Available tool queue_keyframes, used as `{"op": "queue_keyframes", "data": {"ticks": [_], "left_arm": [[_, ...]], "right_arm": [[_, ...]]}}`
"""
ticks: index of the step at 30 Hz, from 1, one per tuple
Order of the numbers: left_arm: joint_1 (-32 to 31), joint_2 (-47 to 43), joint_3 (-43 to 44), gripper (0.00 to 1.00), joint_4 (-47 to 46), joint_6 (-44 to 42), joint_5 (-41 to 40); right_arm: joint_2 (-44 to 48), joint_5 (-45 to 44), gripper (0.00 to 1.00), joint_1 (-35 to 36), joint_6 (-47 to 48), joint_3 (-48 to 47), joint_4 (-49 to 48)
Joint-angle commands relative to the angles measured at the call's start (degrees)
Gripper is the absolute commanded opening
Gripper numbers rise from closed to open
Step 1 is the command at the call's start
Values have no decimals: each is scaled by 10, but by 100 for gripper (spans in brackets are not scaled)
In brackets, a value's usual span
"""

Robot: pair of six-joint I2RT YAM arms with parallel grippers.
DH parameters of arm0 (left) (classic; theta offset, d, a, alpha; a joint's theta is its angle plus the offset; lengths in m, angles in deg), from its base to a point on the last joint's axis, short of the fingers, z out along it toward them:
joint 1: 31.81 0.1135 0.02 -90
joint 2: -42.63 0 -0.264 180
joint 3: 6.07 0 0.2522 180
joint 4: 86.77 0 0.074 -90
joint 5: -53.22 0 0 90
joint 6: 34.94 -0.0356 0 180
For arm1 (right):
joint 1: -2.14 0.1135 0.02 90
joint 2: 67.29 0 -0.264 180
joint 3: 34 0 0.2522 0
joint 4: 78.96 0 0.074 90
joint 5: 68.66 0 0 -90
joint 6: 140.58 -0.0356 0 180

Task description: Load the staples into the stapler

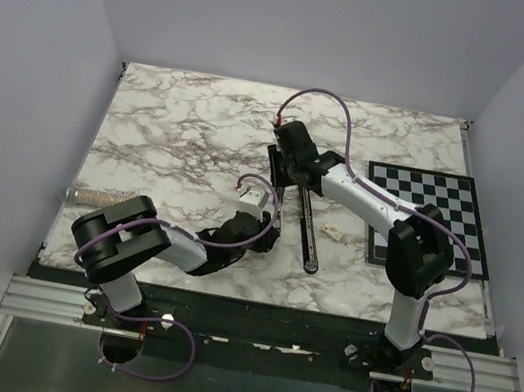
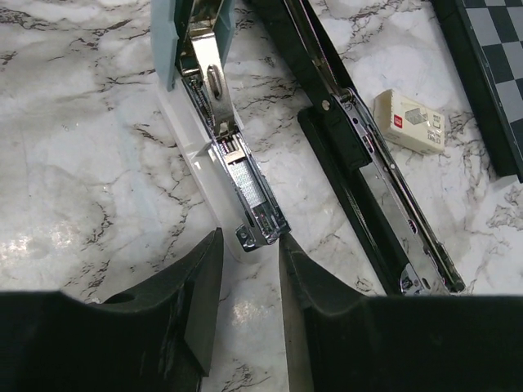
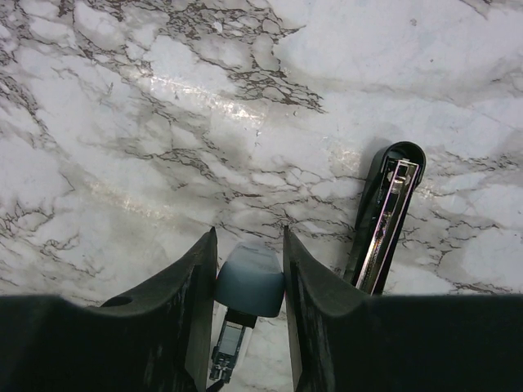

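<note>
Staples (image 2: 243,181) seated in teal stapler (image 2: 188,131); right hand (image 3: 248,260) clamps its lid (image 3: 249,286), left hand (image 2: 249,243) apart; next, likely close it.

Stapler (image 2: 368,155) on table (image 2: 82,163); second stapler (image 2: 221,139) right (just beside), staple box (image 2: 410,121) right.

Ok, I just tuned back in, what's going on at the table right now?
The right pincer is closed on the teal cover of the white stapler, holding it swung up. The left pincer sits open at the front tip of that stapler's exposed metal channel, where a grey strip of staples appears to lie. The black stapler lies opened flat beside it, with neither pincer on it, and a small staple box sits just past it.
</note>
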Motion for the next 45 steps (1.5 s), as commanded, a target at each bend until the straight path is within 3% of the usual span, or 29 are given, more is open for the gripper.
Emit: {"op": "queue_keyframes", "data": {"ticks": [1, 19, 36, 45], "left_arm": [[4, 5, 21, 38, 62, 36, -50], [4, 27, 35, 34, 102, 103, -59], [5, 37, 38, 34, 105, 141, -51], [5, -1, 16, 35, 85, 157, -44]], "right_arm": [[28, -19, 6, 13, -1, 39, 1], [108, -43, 4, 48, -22, 181, -69], [126, -84, 3, 104, -50, 269, -116], [123, -92, 2, 113, -54, 290, -124]]}}
